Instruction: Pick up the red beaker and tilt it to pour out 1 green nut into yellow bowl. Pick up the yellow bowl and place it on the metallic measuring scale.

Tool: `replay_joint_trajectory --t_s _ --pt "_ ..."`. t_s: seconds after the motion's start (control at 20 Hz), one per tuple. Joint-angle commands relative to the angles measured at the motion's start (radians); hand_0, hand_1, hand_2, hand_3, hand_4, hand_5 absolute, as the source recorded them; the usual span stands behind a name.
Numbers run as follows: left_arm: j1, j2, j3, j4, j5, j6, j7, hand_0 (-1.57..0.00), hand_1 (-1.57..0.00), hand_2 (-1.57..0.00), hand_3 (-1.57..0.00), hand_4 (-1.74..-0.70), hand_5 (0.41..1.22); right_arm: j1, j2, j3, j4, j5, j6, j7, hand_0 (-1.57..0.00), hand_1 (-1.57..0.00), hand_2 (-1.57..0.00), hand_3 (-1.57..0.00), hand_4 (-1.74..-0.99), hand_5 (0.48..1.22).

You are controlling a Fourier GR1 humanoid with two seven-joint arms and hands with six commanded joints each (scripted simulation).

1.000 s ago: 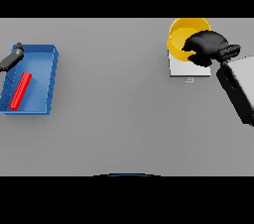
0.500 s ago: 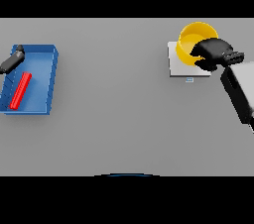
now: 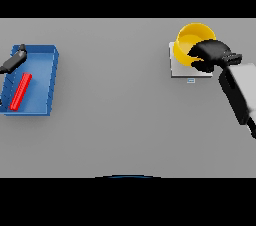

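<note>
Bowl on scale: my right robot hand (image 3: 210, 54) grips the round yellow bowl (image 3: 194, 38) over the flat metallic measuring scale (image 3: 180, 68); a crooked release could tip it off.

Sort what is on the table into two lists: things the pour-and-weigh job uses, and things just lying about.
Job things:
- red beaker, lying in the tray
- yellow bowl, over the scale
- metallic measuring scale
- right hand, at the bowl's rim
- left hand, over the tray's far corner

Lying about:
- blue tray

No green nut shows.
</note>
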Motion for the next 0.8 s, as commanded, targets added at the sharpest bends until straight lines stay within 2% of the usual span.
replay_joint_trajectory --t_s 0.0,0.05,0.15,0.3,0.35,0.45,0.6,0.75 --pt "0.000 -0.001 -0.002 0.004 -0.002 0.000 -0.003 0.00 0.00 0.00 0.00 -0.72 0.668 -0.006 -0.002 0.001 0.006 0.003 0.006 -0.002 -1.23 -1.10 -1.09 -0.89 -1.657 1.149" --pt "-0.006 -0.007 -0.002 0.015 -0.002 -0.001 -0.006 0.00 0.00 0.00 0.00 -0.72 0.668 -0.008 -0.002 0.003 0.003 0.005 0.011 0.005 -0.99 -0.88 -0.92 -0.80 -1.629 1.080" --pt "-0.010 -0.007 0.000 0.019 -0.005 0.002 -0.010 0.00 0.00 0.00 0.00 -0.72 0.666 -0.016 -0.005 0.023 0.015 0.026 0.024 0.001 -0.63 -0.56 -0.66 -0.66 -1.593 0.987" --pt "-0.015 -0.012 0.002 0.019 0.000 0.003 -0.001 0.00 0.00 0.00 0.00 -0.72 0.662 -0.015 -0.006 0.041 0.022 0.042 0.019 -0.027 -0.32 -0.29 -0.38 -0.51 -1.560 0.909" --pt "-0.015 -0.013 0.001 0.025 0.002 -0.004 -0.002 0.00 0.00 0.00 0.00 -0.72 0.663 -0.018 -0.013 0.043 0.020 0.042 0.017 -0.050 -0.26 -0.23 -0.30 -0.46 -1.554 0.891" --pt "-0.008 -0.018 -0.005 0.023 -0.005 0.004 -0.006 0.00 0.00 0.00 0.00 -0.72 0.664 -0.016 -0.008 0.038 0.011 0.035 0.012 -0.047 -0.17 -0.15 -0.19 -0.39 -1.546 0.856" --pt "-0.022 -0.015 0.000 0.027 -0.007 0.008 0.003 0.00 0.00 0.00 0.00 -0.73 0.665 -0.020 -0.008 0.034 0.042 0.037 -0.005 -0.068 -0.08 -0.07 -0.10 -0.30 -1.530 0.809" --pt "-0.018 -0.010 0.000 0.029 -0.003 -0.002 0.002 0.00 0.00 0.00 0.00 -0.72 0.664 -0.018 -0.002 0.027 0.042 0.031 0.009 -0.029 -0.04 -0.04 -0.05 -0.22 -1.509 0.774"
